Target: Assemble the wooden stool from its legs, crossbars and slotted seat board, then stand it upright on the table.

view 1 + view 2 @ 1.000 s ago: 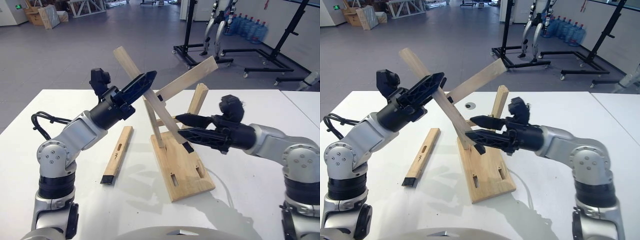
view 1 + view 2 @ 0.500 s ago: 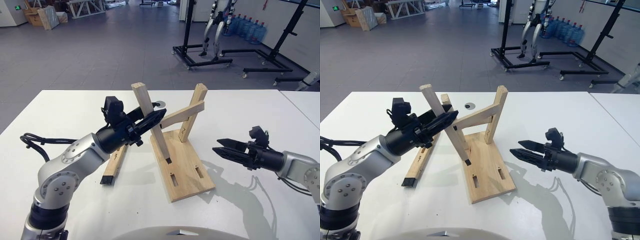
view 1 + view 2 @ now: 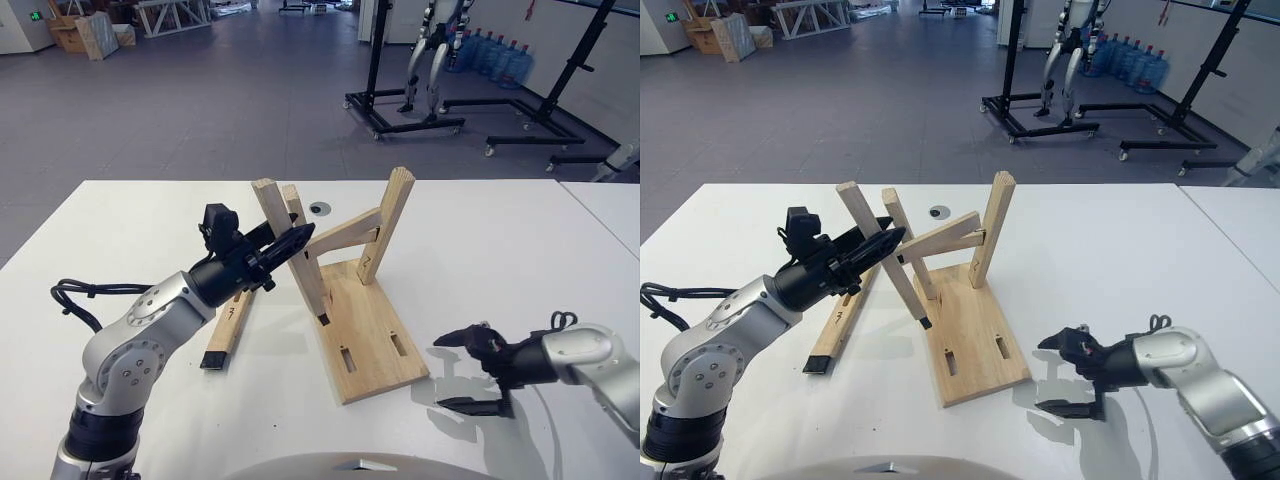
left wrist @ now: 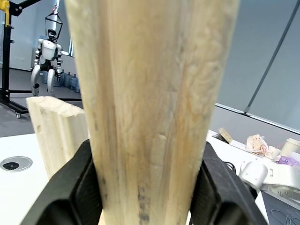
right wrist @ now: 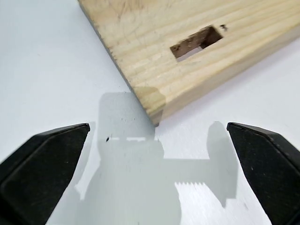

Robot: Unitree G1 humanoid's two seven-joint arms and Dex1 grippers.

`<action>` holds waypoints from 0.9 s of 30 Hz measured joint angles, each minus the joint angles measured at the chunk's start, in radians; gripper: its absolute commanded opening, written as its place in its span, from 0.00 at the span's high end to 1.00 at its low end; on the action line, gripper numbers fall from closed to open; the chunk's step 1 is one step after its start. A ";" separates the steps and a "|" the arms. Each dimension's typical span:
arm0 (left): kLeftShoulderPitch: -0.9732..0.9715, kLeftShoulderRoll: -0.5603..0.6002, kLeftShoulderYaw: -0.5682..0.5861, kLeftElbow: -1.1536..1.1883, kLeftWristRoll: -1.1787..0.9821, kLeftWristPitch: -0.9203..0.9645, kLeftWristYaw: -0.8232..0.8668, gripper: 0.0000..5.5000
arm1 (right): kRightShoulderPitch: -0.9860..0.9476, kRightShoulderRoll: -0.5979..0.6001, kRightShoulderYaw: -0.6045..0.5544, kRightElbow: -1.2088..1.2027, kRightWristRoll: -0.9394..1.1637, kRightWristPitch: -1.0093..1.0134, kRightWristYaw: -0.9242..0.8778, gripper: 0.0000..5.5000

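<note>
The slotted seat board (image 3: 365,335) lies flat in the middle of the white table (image 3: 120,220), its long axis running from about 11 o'clock to 5 o'clock, taking 12 as straight away from the robot. The left gripper (image 3: 290,243) comes in from 9 o'clock, above the table, and its jaws are clamped on a tilted leg (image 3: 308,285). This leg's top leans toward 10 o'clock and its foot hangs in the air by the board's left edge. In the left wrist view the wood sits tight between the black fingers (image 4: 75,187). A second leg (image 3: 292,200) stands just behind the held one, also leaning. A third leg (image 3: 390,220) rises near the board's 12 o'clock end, tipped slightly toward 1 o'clock, and a crossbar (image 3: 345,235) slopes down from it toward the other two — whether its lower end is seated I cannot tell. A loose slotted bar (image 3: 230,320) with a dark end lies flat on the table at 9 o'clock of the board, just apart from it. The right gripper (image 3: 437,374) hangs low over the table at about 4 o'clock, near the board's nearest corner — its fingers (image 5: 47,168) are spread wide and hold nothing, with an open slot (image 5: 197,41) of the board ahead of them.
</note>
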 measured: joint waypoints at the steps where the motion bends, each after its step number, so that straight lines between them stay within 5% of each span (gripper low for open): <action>1: -0.003 -0.002 0.000 0.004 0.000 0.000 -0.003 0.62 | -0.003 0.034 0.026 0.005 -0.046 -0.028 -0.038 0.02; 6: -0.020 -0.009 0.002 0.015 0.000 0.001 -0.013 0.62 | -0.058 0.185 0.110 0.020 -0.134 -0.096 -0.202 0.02; 13: -0.021 -0.006 0.024 0.009 0.001 0.001 -0.031 0.62 | -0.113 0.341 0.149 0.022 -0.136 0.056 -0.354 0.02; 17: -0.027 0.031 0.026 0.027 0.049 -0.003 -0.111 0.62 | -0.100 0.330 0.120 -0.044 -0.062 0.187 -0.321 0.02; 21: -0.074 0.107 -0.016 0.128 0.174 -0.046 -0.291 0.62 | -0.073 0.192 -0.017 -0.098 0.130 0.333 -0.148 0.02; 27: -0.121 0.045 -0.070 0.210 0.236 -0.085 -0.372 0.62 | -0.147 0.175 -0.119 -0.078 0.255 0.417 -0.112 0.02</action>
